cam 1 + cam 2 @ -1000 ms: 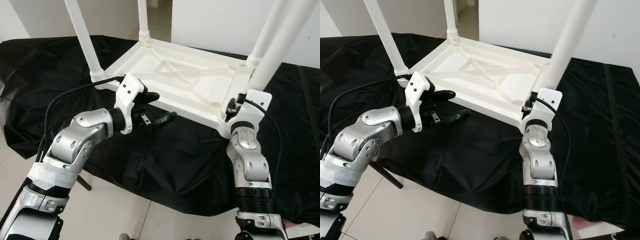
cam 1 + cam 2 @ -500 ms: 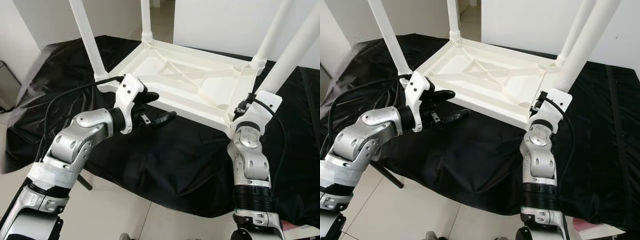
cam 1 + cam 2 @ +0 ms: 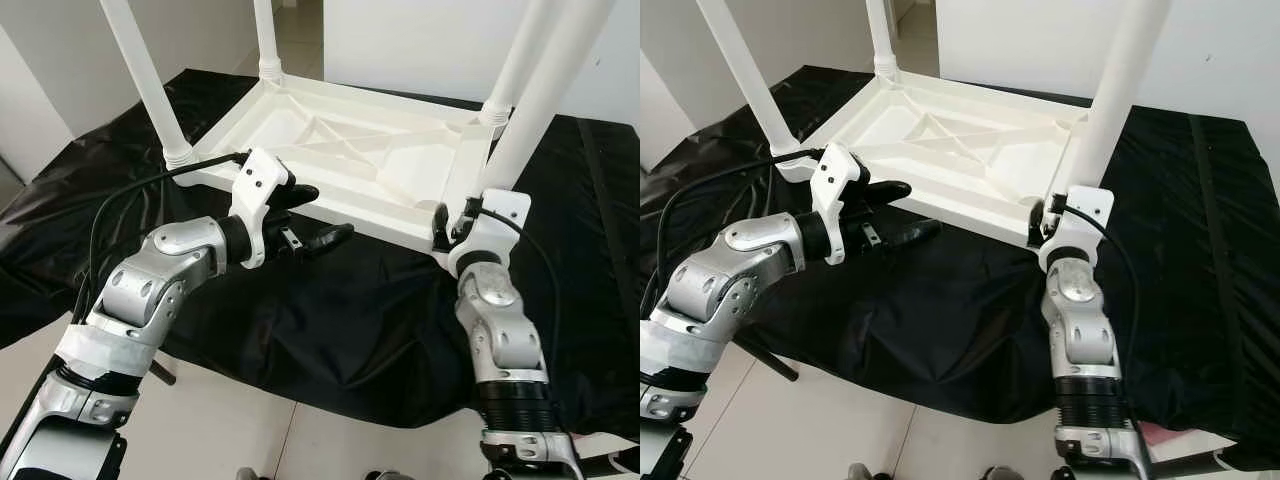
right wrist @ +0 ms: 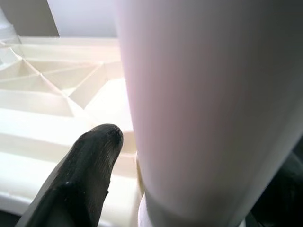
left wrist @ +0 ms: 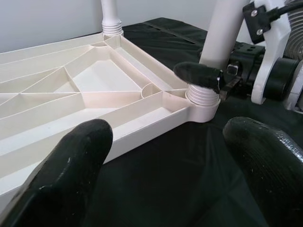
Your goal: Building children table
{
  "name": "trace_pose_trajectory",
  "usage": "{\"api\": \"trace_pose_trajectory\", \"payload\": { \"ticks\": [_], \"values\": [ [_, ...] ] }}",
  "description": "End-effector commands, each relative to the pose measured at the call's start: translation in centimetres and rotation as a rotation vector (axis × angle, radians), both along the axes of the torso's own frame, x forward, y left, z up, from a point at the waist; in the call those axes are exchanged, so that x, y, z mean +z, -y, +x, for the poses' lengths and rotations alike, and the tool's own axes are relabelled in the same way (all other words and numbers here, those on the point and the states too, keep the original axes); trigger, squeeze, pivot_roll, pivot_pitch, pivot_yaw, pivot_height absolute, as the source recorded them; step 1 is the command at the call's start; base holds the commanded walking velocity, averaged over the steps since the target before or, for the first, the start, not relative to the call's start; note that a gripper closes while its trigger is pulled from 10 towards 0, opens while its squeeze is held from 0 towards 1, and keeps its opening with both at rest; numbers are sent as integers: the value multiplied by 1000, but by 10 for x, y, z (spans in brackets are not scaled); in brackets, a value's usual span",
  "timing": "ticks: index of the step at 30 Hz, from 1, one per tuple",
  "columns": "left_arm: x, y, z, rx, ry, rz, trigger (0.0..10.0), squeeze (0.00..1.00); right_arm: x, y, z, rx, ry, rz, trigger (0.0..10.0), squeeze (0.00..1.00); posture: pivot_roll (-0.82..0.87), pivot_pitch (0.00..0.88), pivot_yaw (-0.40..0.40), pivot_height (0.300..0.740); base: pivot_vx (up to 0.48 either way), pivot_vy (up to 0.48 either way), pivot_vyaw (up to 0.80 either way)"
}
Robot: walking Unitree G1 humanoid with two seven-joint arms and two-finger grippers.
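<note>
The right pincer (image 3: pixel 452 215) sits at the near right corner of the upturned children table (image 3: pixel 350 160), its black fingers (image 4: pixel 83 175) on either side of the near right leg (image 3: pixel 530 95) just above the socket. One finger shows beside the white tube and the other is a dark edge behind it, so the grip looks open around the leg — and actual contact is hard to confirm.

The left pincer (image 3: pixel 310 215) hovers just off the table's near long edge, fingers spread wide and holding nothing; one finger lies over the rim, the other hangs above the black cloth (image 3: pixel 330 320).

The table lies top-down on the cloth-draped counter (image 3: pixel 1200 250), ribbed underside up, with four white legs rising from its corners. All of them are cut off by the top of the head views.

Open black cloth runs between the table's near edge and the counter's front edge, and more lies to the right of the table. Pale tiled floor (image 3: pixel 230 430) lies below the front edge. A black cable (image 3: pixel 140 190) loops from the left wrist across the cloth.
</note>
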State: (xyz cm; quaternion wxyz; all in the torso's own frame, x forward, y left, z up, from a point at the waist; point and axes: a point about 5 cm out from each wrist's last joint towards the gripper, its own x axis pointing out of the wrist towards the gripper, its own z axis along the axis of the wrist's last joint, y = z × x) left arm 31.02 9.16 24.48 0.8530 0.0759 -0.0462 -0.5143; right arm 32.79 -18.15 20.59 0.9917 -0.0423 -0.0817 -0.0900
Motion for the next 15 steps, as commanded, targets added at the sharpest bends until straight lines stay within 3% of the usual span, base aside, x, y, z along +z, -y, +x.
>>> {"api": "trace_pose_trajectory", "payload": {
  "ticks": [1, 7, 15],
  "values": [
    [-1, -2, -3, -42, -2, 19, 10000, 0, 3, 0, 0, 13, 12, -25, 10000, 0, -110, 123, 90, 740, 0, 0, 0],
    [-1, -1, -3, -43, -4, 18, 10000, 0, 7, 8, 2, 56, 15, -126, 10000, 0, -110, 123, 90, 740, 0, 0, 0],
    [0, -2, -3, -42, -4, 18, 10000, 0, 9, 15, 2, 153, -11, -173, 10000, 0, -112, 134, 94, 740, 0, 0, 0]
  ]
}}
